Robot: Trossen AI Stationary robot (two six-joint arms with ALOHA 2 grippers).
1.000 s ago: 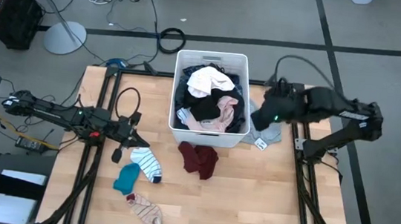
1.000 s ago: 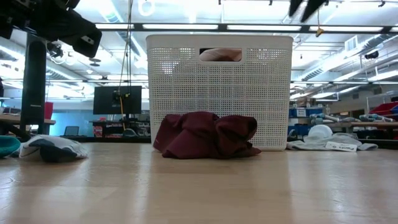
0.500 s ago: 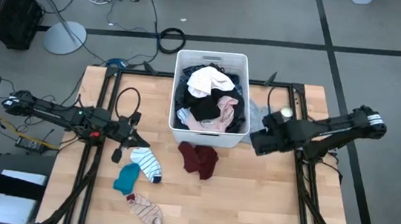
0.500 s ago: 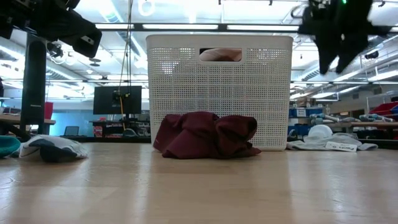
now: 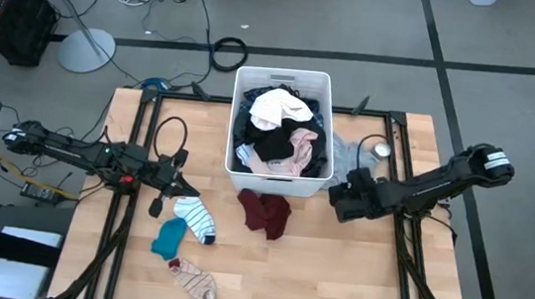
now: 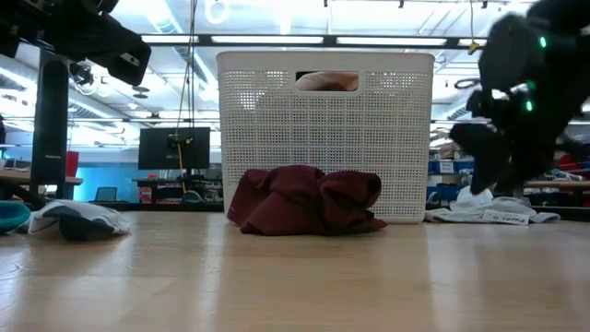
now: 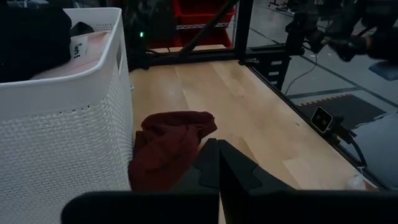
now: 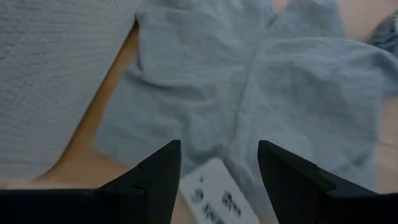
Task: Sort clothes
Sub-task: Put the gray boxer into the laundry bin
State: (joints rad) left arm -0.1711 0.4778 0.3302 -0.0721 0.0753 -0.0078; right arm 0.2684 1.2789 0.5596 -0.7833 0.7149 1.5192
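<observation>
Fingers of the right gripper [image 8: 214,180] gape wide over the pale grey garment [image 8: 249,93] lying flat beside the basket [image 5: 275,180] — limp, light cloth, best pinched at a fold. Left gripper [image 5: 165,191] waits closed, empty, near the socks [image 5: 192,219].

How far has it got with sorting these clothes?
Early on, I'd judge. A maroon piece, a grey garment and three socks lie spread on the table. The right gripper, open and empty, points at the grey garment beside the basket. The left gripper waits shut near the socks. Left: the white, black and pink pile filling the basket.
</observation>
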